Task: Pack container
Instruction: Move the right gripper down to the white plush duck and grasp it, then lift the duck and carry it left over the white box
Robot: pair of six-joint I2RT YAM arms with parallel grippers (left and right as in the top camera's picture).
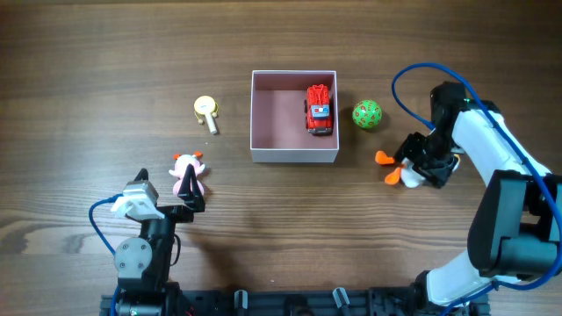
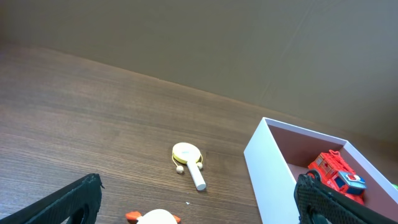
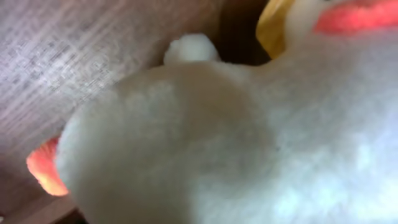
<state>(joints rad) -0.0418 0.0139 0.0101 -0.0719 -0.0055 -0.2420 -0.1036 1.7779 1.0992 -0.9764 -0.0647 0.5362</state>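
The container (image 1: 294, 155) is a white square box with a pink inside at the table's middle. A red toy truck (image 1: 319, 109) lies in its right part. The box (image 2: 267, 168) and truck (image 2: 336, 171) also show in the left wrist view. My right gripper (image 1: 423, 162) is down on a white plush toy with orange feet (image 1: 406, 175), right of the box. The plush (image 3: 217, 137) fills the right wrist view and hides the fingers. My left gripper (image 1: 167, 191) is open and empty, just short of a pink and white plush (image 1: 187, 174), whose top (image 2: 157, 217) shows between the fingers (image 2: 199, 199).
A green ball (image 1: 367, 114) lies just right of the box. A yellow rattle drum with a white handle (image 1: 207, 111) lies left of the box; it also shows in the left wrist view (image 2: 186, 155). A blue cable (image 1: 413, 88) loops above the right arm.
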